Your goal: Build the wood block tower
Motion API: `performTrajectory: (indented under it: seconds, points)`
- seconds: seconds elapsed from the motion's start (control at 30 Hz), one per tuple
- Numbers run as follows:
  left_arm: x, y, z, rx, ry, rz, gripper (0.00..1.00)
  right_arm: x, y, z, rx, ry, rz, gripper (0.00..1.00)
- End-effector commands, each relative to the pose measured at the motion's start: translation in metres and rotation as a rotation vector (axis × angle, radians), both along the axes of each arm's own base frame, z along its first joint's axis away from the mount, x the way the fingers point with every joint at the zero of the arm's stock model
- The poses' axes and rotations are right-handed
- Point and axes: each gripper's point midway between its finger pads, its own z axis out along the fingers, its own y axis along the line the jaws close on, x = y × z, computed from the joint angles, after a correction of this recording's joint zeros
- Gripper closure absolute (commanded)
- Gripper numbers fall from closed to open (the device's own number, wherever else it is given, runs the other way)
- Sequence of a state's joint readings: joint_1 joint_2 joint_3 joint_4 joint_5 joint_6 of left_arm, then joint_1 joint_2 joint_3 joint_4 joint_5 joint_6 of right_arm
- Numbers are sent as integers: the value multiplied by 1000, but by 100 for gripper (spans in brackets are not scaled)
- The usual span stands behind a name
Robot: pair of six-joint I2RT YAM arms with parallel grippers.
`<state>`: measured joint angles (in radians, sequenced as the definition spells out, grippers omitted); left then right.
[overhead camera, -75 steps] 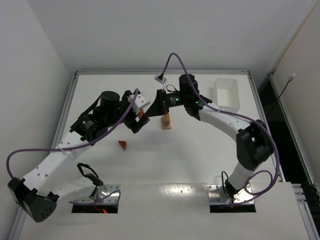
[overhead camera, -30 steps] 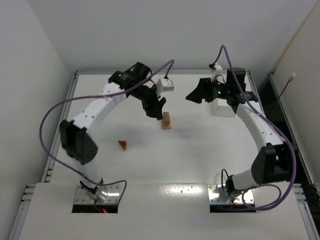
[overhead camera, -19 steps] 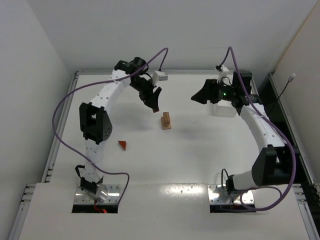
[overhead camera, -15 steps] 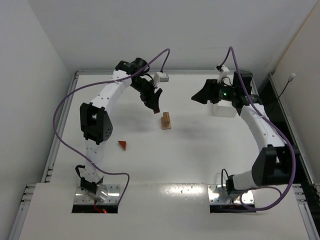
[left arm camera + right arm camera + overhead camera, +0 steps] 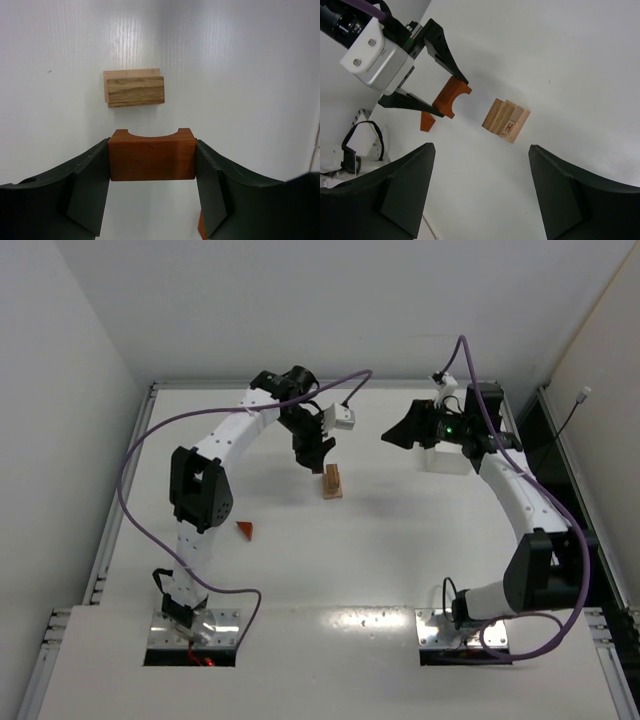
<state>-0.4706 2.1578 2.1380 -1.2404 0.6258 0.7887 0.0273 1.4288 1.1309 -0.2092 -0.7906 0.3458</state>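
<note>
The wood block tower [image 5: 332,481] is a short stack of pale tan blocks at the table's middle back; it also shows in the left wrist view [image 5: 134,88] and the right wrist view [image 5: 505,120]. My left gripper [image 5: 317,453] hovers just to its left, shut on a reddish-brown arch block [image 5: 151,161] held by its two ends, notch facing the stack. A reddish-brown wedge [image 5: 245,529] lies alone on the table nearer the front left. My right gripper [image 5: 396,435] hangs to the stack's right, open and empty [image 5: 481,146].
A white plastic tray [image 5: 447,459] sits at the back right, mostly covered by the right arm. Metal rails [image 5: 125,480] edge the table, with walls close on the left and back. Purple cables loop over both arms.
The left arm has closed on the arch block, turned and lowered it towards the stack. The right gripper, at the stack earlier, has drawn away to the right and is still moving.
</note>
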Motion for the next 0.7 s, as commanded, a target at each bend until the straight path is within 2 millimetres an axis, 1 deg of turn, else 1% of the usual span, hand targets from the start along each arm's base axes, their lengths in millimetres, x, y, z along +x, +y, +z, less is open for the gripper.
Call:
performTrajectory:
  seconds: [0.0,0.03,0.1,0.13,0.17,0.2,0.3,0.33,0.37,0.4,0.43,0.47,0.53,0.57,0.6,0.67]
  points:
    - [10,-5,14,-22,-130,-75,100,-2,1,5,22,-39,10,27]
    - [13,-4,14,-15,-150,-77,100,-2,1,5,22,-39,10,27]
    - [6,-13,11,-13,-153,-116,100,-6,1,1,22,-28,10,27]
    - [10,-13,14,-15,-182,-112,100,-7,1,1,22,-37,10,27]
    - [11,-14,9,-14,-180,-112,100,-7,1,1,22,-38,10,27]
    - [8,-18,12,-22,-186,-113,100,-8,1,5,22,-47,10,27]
    - [3,-28,8,-6,-203,-136,100,-8,-5,-3,16,-14,-22,26]
    - [6,-31,10,-16,-210,-121,100,-7,-6,-4,12,-14,-30,24]
    - [6,-31,7,-15,-203,-114,100,-6,-8,-6,5,-6,-43,23]
    - [3,-35,4,-18,-199,-116,100,-7,-8,-2,5,-16,-43,23]
    - [5,-37,5,-23,-197,-100,100,-8,-9,-4,0,-6,-52,22]
    - [10,-38,8,-30,-221,-84,100,-8,-9,-4,0,-6,-52,22]
    - [10,-41,6,-29,-218,-56,100,-9,-12,-6,0,-4,-61,22]
    - [12,-41,9,-30,-232,-41,100,-9,-12,-6,0,-4,-61,22]
    - [12,-47,5,-39,-234,-37,100,-9,-12,-6,0,-4,-61,22]
    - [11,-47,13,-53,-241,-19,100,-10,-12,-9,0,5,-61,22]
